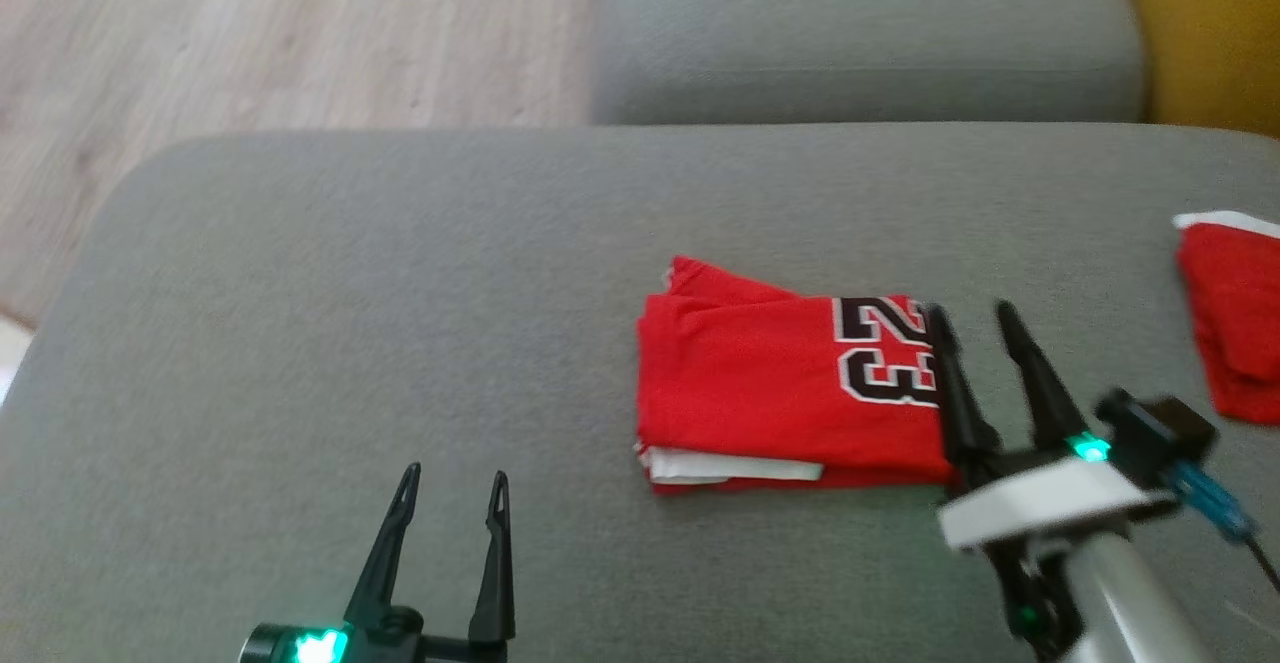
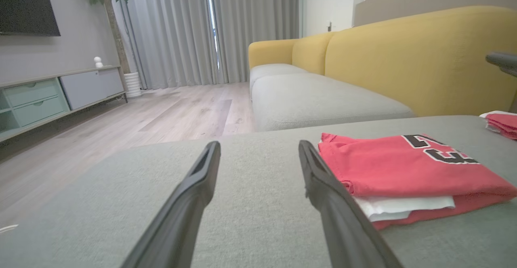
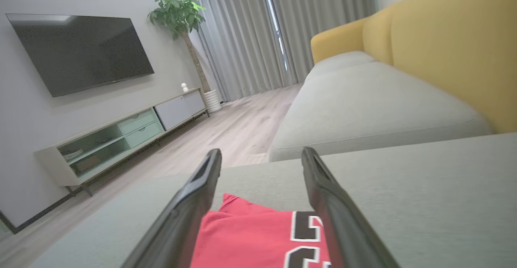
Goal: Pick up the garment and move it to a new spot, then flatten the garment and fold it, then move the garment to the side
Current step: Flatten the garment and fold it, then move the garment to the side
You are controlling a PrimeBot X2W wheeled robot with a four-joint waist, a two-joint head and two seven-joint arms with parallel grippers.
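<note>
The garment [image 1: 770, 383] is a red jersey with a black and white number, folded into a flat rectangle on the grey cushion [image 1: 350, 303]. It also lies at the right in the left wrist view [image 2: 404, 171] and between the fingers in the right wrist view [image 3: 250, 239]. My right gripper [image 1: 975, 328] stands open over the jersey's right edge, with nothing pinched between its fingers. My left gripper [image 1: 455, 483] is open near the front edge, to the left of the jersey and apart from it.
A second red cloth [image 1: 1235, 313] lies at the cushion's right edge. Behind is another grey seat [image 1: 860, 33] with a yellow backrest [image 2: 424, 58]. Wooden floor [image 1: 250, 33] lies beyond the cushion's left side. A TV stand [image 3: 121, 138] lines the far wall.
</note>
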